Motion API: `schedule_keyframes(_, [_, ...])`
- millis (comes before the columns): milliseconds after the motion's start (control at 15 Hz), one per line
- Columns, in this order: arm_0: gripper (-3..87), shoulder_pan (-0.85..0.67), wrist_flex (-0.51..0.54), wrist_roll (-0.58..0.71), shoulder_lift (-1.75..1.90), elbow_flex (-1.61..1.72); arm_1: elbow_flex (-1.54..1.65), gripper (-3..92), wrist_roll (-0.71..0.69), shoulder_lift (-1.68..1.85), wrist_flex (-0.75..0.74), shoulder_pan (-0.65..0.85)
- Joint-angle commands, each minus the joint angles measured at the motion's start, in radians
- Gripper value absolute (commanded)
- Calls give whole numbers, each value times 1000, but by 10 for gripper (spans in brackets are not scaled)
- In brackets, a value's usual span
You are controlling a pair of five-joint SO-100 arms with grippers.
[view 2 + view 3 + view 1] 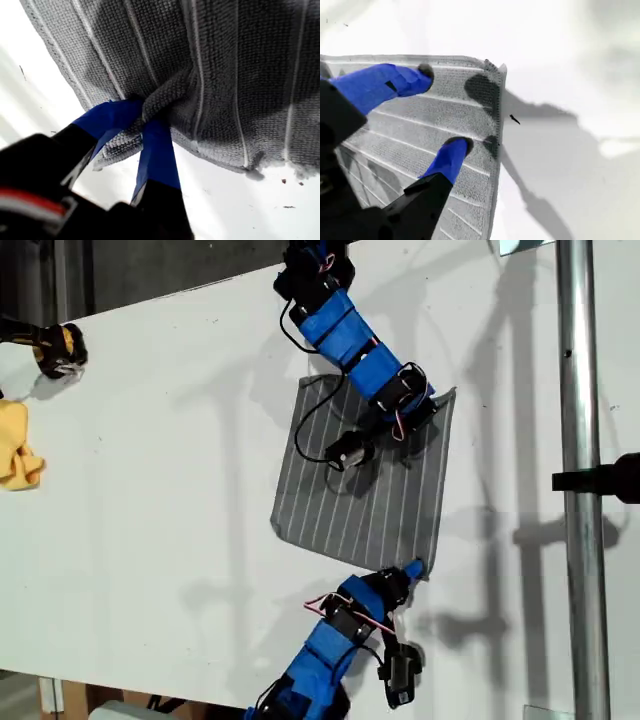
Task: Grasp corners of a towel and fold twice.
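My first gripper pinches one towel corner.

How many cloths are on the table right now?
2: the grey striped towel mid-table between both arms, and a yellow cloth at the exterior view's left edge, partly cut off.

The towel is grey with thin white parallel stripes. Both arms are blue and black. A yellow cloth lies on the white table.

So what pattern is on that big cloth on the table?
The towel is grey with thin white parallel stripes, clearest in the exterior view.
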Motion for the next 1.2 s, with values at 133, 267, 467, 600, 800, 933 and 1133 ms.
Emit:
schedule_keyframes(133, [217, 44, -3, -18, -69, -75, 3, -1, -14, -5, -11, 12])
schedule_keyframes(267, [217, 44, -3, -18, -152, -130, 0, -1, -14, -5, -11, 11])
schedule_keyframes(467, [217, 38, -3, -14, -270, -216, -5, -1, -14, -5, -8, 9])
schedule_keyframes(600, [206, 26, -2, -20, -341, -252, -5, -1, -14, -5, -9, 9])
schedule_keyframes(800, [68, 2, 52, -57, -371, -267, -8, -1, -14, -5, -9, 9])
schedule_keyframes(933, [-15, -14, 101, -98, -371, -272, -8, -1, -14, -5, -9, 9])
schedule_keyframes(1133, [-15, -18, 153, -150, -371, -278, -6, -1, -14, -5, -9, 11])
